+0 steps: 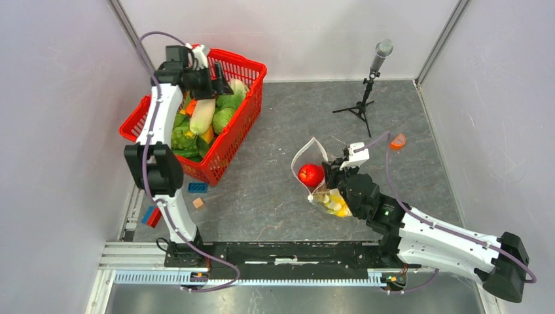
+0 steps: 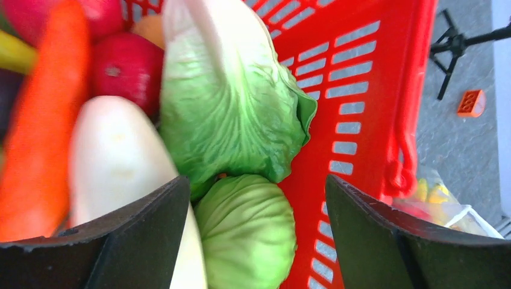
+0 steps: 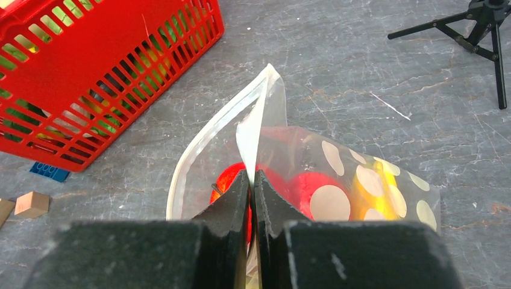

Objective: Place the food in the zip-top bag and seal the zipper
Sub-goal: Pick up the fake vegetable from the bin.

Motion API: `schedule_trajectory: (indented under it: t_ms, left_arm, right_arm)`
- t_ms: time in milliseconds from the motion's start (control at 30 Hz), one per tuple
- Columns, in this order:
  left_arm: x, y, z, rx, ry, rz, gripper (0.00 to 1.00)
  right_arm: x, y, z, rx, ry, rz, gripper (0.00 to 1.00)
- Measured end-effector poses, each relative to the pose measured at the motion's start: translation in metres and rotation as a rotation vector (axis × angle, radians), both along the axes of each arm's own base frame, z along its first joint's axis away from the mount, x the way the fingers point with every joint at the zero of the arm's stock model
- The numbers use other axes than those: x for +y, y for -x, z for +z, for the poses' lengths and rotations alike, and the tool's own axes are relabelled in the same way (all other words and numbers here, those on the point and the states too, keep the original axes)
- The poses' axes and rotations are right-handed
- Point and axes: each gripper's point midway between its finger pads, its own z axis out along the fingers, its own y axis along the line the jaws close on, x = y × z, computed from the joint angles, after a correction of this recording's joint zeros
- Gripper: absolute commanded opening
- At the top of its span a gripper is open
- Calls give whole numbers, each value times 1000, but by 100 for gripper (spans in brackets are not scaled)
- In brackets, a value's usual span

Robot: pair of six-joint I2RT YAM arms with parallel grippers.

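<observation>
A grey, slate-patterned worktop (image 1: 275, 131) sits boxed in by pale walls (image 1: 294, 33), with a small microphone stand (image 1: 366, 91) at the far right and a red basket (image 1: 241, 127) at the far left. The basket is heaped with toy produce, and the left gripper (image 2: 254, 186) hangs over it with its jaws spread wide, one on each side of a round green cabbage (image 2: 247, 229). A ruffled cabbage leaf (image 2: 229, 108) lies just beyond that, and a white radish (image 2: 114, 156) is partly under the left finger. The wide stance looks chosen to straddle one of these bulky pieces; nothing is gripped yet. Well apart from the basket, right of centre and nearer the arm bases, the zip-top bag (image 3: 337, 162) lies on the worktop. The right gripper (image 3: 251, 180) is clamped thin on one side of its mouth, pinching the film between closed fingers. That pinch lifts one lip, so the zipper (image 3: 202, 135) bows away in an open loop facing the basket. Most likely this keeps the floppy bag from collapsing and gives the other arm a gap to drop food through. A red tomato (image 1: 311, 174) and some yellow pieces (image 3: 367, 192) are inside already, so filling is under way and sealing is not yet due.
</observation>
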Motion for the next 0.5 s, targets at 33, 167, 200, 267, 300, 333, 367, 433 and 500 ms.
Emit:
schedule_trajectory:
  t_ms: [33,167,200,267,300,333,367,433,500]
  left_arm:
    - [6,0,10,-26,13,6,92]
    - [32,2,61,-207,22,58,94]
    - [39,4,76,-253,17,78,93]
    - [50,5,102,-331,7,112,87]
    - [54,3,109,-350,4,126,85]
    - [61,1,113,-361,-2,147,83]
    - [68,-4,113,-361,-9,166,82]
    - [80,-14,97,-327,-20,198,79]
    - [93,-22,66,-253,-36,235,78]
  right_arm:
    - [0,0,-1,2,4,-2,10]
    - [1,-2,-2,6,16,-8,10]
    - [2,-3,-2,7,20,-8,10]
    - [2,-3,-2,7,26,-7,10]
    - [2,-4,-1,5,27,-7,10]
    - [3,-4,-1,3,29,-6,10]
    - [2,-4,0,1,31,-6,10]
    - [2,-4,0,-1,35,-5,10]
    - [2,-4,0,-2,39,-4,10]
